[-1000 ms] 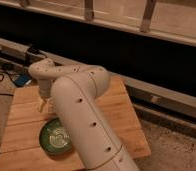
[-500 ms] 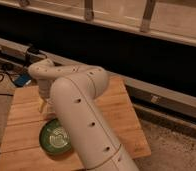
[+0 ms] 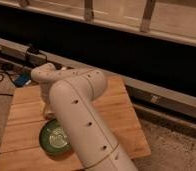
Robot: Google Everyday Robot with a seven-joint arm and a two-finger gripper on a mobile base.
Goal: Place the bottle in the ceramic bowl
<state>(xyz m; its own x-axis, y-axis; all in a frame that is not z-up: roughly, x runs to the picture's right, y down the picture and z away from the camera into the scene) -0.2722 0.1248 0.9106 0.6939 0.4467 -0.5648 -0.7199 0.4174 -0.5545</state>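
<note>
The ceramic bowl (image 3: 53, 138) is dark green with pale rings inside. It sits on the wooden table (image 3: 116, 107) near the front left, and my arm covers its right edge. My white arm (image 3: 78, 115) rises from the lower right, bends at the elbow and reaches left. My gripper (image 3: 47, 111) hangs down from the wrist, just above the bowl's far rim. The bottle is not visible; it is hidden or out of view.
Black cables and a small blue object (image 3: 22, 79) lie on the floor left of the table. A long dark ledge with a metal rail (image 3: 156, 95) runs behind the table. Gravelly floor (image 3: 176, 145) lies to the right.
</note>
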